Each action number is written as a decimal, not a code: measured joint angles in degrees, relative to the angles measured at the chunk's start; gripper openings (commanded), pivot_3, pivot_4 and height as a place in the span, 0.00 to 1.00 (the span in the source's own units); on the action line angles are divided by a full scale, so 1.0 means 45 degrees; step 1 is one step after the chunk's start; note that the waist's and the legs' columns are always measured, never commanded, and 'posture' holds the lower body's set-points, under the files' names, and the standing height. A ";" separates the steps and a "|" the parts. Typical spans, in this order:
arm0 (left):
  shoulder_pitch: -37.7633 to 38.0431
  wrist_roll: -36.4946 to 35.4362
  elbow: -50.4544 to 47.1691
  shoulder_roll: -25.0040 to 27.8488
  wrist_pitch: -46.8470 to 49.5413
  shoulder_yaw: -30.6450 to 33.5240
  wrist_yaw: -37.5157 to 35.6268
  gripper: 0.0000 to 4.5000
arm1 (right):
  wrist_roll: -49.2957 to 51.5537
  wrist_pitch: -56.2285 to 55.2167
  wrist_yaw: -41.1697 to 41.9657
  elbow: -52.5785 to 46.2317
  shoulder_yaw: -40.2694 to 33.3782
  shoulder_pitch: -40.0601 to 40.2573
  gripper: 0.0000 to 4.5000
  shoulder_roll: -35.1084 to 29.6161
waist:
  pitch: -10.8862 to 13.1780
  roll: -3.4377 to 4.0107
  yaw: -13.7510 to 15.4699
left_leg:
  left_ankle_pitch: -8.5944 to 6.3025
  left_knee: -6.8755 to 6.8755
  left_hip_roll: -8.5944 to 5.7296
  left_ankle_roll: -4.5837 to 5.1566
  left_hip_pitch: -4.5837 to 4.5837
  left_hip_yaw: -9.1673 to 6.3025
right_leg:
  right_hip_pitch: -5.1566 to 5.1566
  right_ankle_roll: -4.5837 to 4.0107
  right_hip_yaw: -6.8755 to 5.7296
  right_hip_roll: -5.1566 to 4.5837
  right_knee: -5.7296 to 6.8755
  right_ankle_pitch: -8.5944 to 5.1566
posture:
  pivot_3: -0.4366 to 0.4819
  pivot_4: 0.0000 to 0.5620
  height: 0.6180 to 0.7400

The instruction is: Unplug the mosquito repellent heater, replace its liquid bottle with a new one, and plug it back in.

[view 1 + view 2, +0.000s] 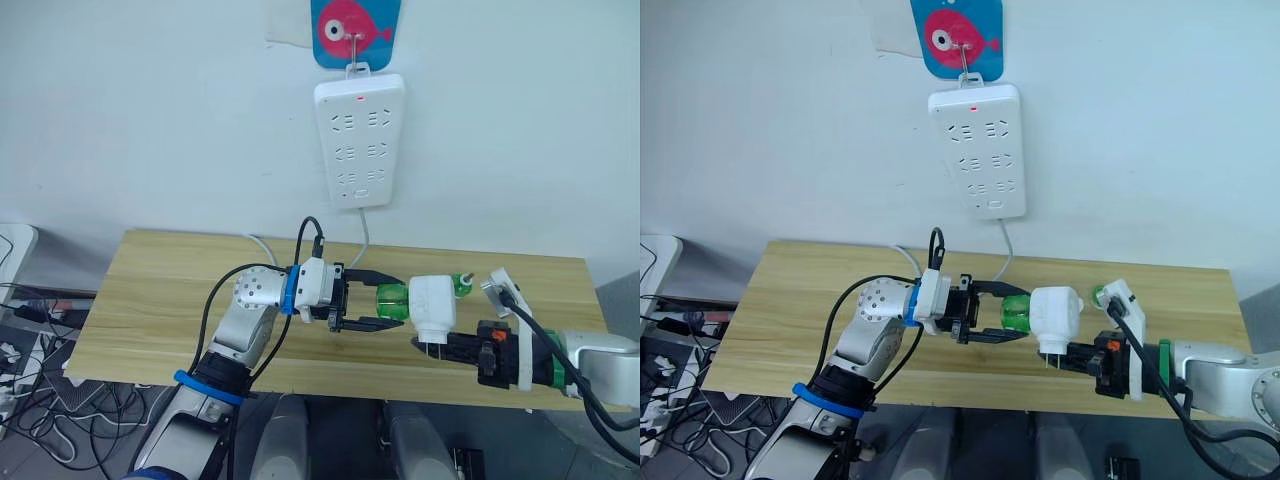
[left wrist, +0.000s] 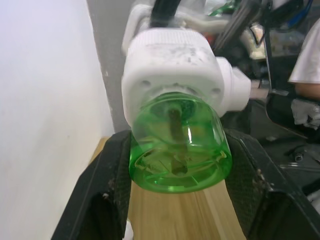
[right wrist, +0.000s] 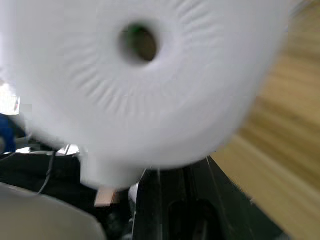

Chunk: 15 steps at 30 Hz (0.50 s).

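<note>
The white mosquito repellent heater (image 1: 433, 307) hangs unplugged above the wooden table (image 1: 160, 300), lying on its side between my two grippers. A green liquid bottle (image 1: 391, 303) sticks out of its left end. My left gripper (image 1: 385, 302) is shut on that bottle, one black finger (image 2: 107, 190) pressed on each side. My right gripper (image 1: 440, 345) is shut on nothing, close to the heater's lower right, by the metal prongs. In the right wrist view the heater's round top vent (image 3: 138, 43) is very close. A small green object (image 1: 462, 284) peeks out just behind the heater.
A long white power strip (image 1: 359, 140) hangs on the wall above the table's far edge, its cord dropping onto the table. A blue fish picture (image 1: 355, 30) is above it. Loose cables (image 1: 25, 350) lie on the floor at the left.
</note>
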 measured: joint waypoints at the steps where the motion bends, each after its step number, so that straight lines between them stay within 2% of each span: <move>1: -0.0002 -0.0003 0.0018 -0.0010 -0.0051 0.0002 0.0015 0.50 | 0.0170 -0.0065 -0.0150 -0.0071 -0.0026 0.0001 0.01 -0.0096 | 0.0000 0.0000 -0.0002 | 0.0000 0.0000 0.0000 -0.0001 0.0001 0.0001 | 0.0000 0.0000 0.0001 0.0000 0.0002 0.0000 | 0.61 0.55 1.00; 8: -0.0130 -0.0033 0.0145 -0.0019 -0.0546 0.0125 0.0085 0.50 | 0.1477 -0.0365 -0.0901 -0.0309 0.0035 -0.0962 0.01 -0.0665 | 0.0000 0.0000 -0.0009 | 0.0002 -0.0002 0.0002 -0.0002 -0.0001 -0.0004 | 0.0000 0.0000 -0.0006 0.0002 -0.0001 0.0000 | 0.61 0.54 1.00; 15: -0.0162 -0.0029 0.0249 0.0117 -0.0771 0.0154 0.0138 0.50 | 0.1516 -0.0512 -0.0855 -0.0422 0.0356 -0.1509 0.01 -0.0810 | 0.0000 0.0000 -0.0011 | 0.0005 -0.0004 0.0002 -0.0008 -0.0003 -0.0003 | 0.0000 -0.0001 -0.0004 0.0000 -0.0006 0.0000 | 0.60 0.54 1.00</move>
